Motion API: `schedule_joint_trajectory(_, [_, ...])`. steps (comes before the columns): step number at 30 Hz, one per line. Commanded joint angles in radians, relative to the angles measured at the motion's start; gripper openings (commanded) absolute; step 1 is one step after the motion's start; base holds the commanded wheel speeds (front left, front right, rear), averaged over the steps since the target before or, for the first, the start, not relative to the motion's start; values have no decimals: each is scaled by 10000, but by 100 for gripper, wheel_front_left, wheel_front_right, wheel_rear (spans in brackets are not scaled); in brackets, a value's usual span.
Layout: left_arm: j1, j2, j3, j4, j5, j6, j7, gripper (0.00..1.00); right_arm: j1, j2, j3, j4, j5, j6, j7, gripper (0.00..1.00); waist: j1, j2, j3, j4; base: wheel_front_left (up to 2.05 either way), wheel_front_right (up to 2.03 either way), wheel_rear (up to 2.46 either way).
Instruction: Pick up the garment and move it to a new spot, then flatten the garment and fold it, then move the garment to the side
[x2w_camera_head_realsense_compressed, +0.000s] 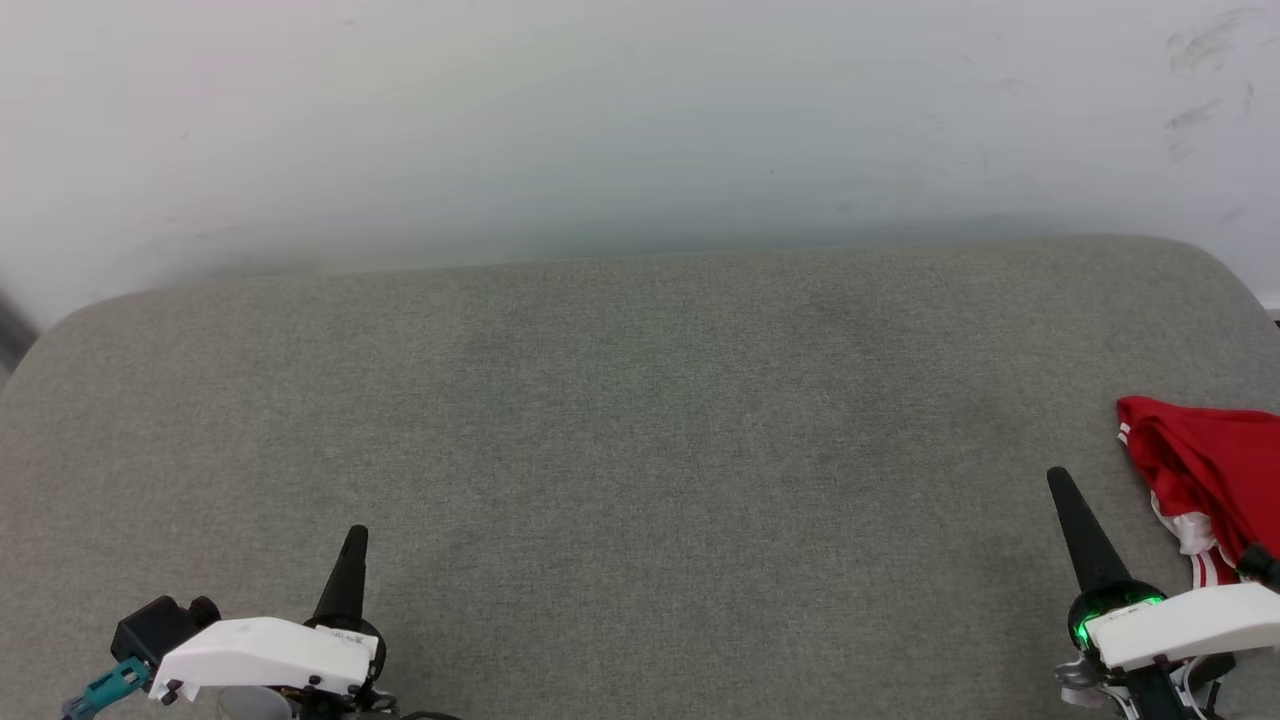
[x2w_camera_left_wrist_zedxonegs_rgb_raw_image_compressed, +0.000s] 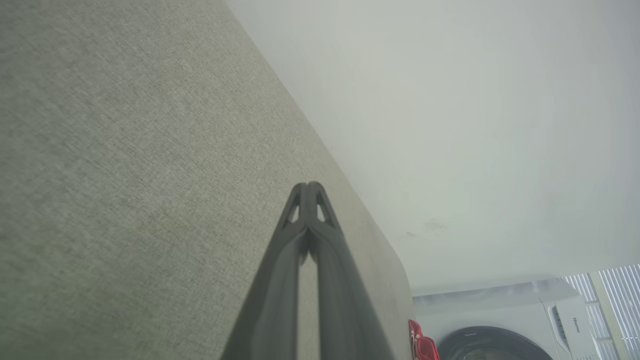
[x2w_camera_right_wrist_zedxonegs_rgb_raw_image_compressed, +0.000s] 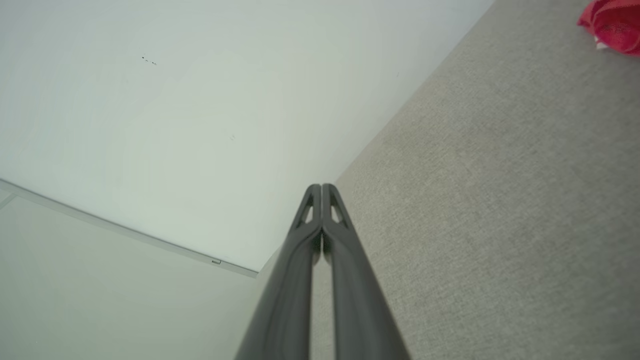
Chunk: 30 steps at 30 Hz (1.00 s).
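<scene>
Lying bunched at the far right of the grey woven upholstered surface (x2w_camera_head_realsense_compressed: 640, 450), the red jersey-style garment with white-and-red striped trim (x2w_camera_head_realsense_compressed: 1205, 465) is running out of the head view's right side. I cannot tell how much of it is there, or whether it is folded or merely heaped. The part that is showing is looking rumpled rather than flat.

The left gripper (x2w_camera_head_realsense_compressed: 352, 555) is sitting at the lower left, well apart from the cloth. Its two long dark fingers are pressing together with nothing between them. The right gripper (x2w_camera_head_realsense_compressed: 1078, 520) is sitting at the lower right, just beside the garment but not touching it, its fingers likewise together and empty.

This arrangement is fitting two stages equally. The garment may be waiting at the edge to be carried to a working spot, or it may already be lying aside after the folding. The pictures are not settling which.

Either way, I am judging the right arm to be the one better placed for this cloth, with the left too distant to help without reaching across. Soft jersey of this kind is likely to sag and trail from any pinch. Sitting so close to the surface's right edge, it is also risking a slide off if nudged outward.
</scene>
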Motion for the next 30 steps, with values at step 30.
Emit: schedule_joint_trajectory(30, [-580, -470, 778, 269, -2370, -711, 789, 0, -646, 102, -155, 685, 3044, -1, -22, 0, 0, 0, 63, 33, 0, 0, 0])
